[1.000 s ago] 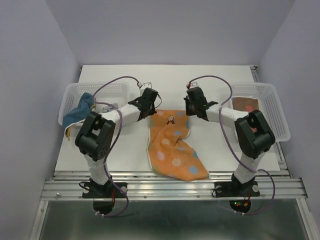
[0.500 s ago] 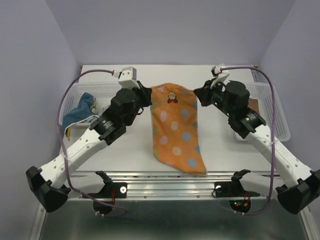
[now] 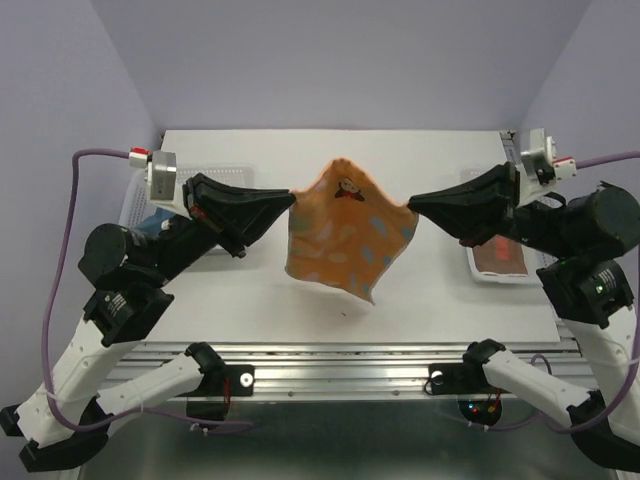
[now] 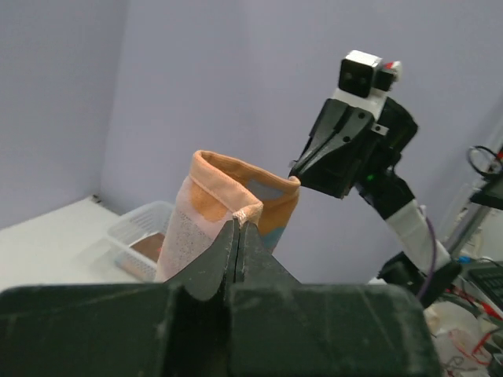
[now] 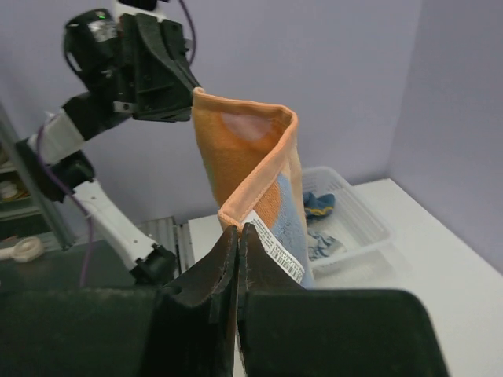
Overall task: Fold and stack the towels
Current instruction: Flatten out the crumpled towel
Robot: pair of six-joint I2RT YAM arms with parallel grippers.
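While it hangs above the middle of the table (image 3: pixel 430 290), the orange towel (image 3: pixel 345 235) with blue spots is clear of the surface. It is stretched between two upper corners, with its top edge peaking and its lower edge sagging. The left gripper (image 3: pixel 290 200) is pinched closed on the corner toward the table's left side, and the right gripper (image 3: pixel 410 205) is pinched on the corner toward its right side. Only the overhead view shows the small bear print (image 3: pixel 345 188) near the peak. Each wrist view shows its own fingers clamped flat on the hem, and the right wrist view alone shows a white label (image 5: pixel 279 255) sewn there. At the table's left edge the left basket (image 5: pixel 369 228) holds a blue towel (image 5: pixel 318 206). At its right edge the right basket (image 3: pixel 500 278) holds a brown towel (image 3: pixel 503 256).
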